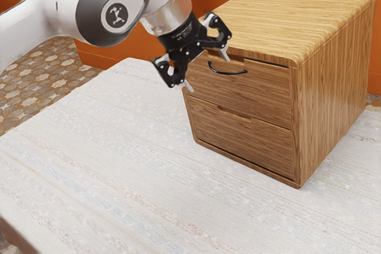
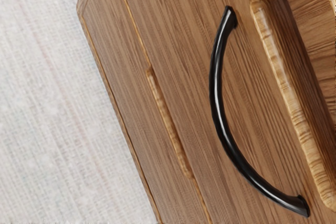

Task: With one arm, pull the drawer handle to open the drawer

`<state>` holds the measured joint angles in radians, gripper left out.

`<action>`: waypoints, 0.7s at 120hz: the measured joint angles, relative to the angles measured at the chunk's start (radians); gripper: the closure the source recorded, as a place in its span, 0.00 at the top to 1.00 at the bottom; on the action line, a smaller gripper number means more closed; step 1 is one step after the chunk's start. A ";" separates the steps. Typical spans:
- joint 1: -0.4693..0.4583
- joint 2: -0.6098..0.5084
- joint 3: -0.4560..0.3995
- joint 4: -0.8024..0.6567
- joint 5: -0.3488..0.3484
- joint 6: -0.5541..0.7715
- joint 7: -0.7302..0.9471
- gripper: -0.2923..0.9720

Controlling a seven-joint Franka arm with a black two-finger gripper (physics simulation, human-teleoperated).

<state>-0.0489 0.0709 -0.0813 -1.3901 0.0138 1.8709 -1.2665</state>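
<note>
Orange-walled room, pale woven surface (image 1: 119, 165): gripper (image 1: 208, 72) spread open before the top drawer (image 1: 250, 94), whose thin, rigid, likely slick black handle (image 2: 221, 129) is best gripped mid-arc.

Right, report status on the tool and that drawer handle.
Tool open, close to the black handle, no grip yet. Top drawer looks shut. Nothing between tool and handle.

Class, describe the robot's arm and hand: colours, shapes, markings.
The arm has white rounded shells and a grey round joint cap bearing a white circular logo. A silver metal collar joins the black two-fingered hand, whose fingers have pale tips.
</note>
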 joint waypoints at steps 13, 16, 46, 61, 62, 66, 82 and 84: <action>-0.002 0.000 0.000 -0.012 -0.001 0.015 -0.036 0.77; -0.003 0.001 0.000 -0.013 -0.001 0.019 -0.044 0.77; 0.002 -0.003 0.002 -0.056 -0.002 0.051 -0.105 0.77; 0.007 -0.004 0.003 -0.062 -0.002 0.060 -0.127 0.77; 0.007 -0.004 0.003 -0.062 -0.003 0.060 -0.128 0.77; 0.009 -0.003 0.003 -0.063 -0.003 0.061 -0.134 0.77; 0.014 -0.002 0.003 -0.075 -0.003 0.074 -0.151 0.77; 0.014 -0.002 0.003 -0.076 -0.003 0.076 -0.153 0.77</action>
<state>-0.0352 0.0694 -0.0782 -1.4659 0.0109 1.9464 -1.4194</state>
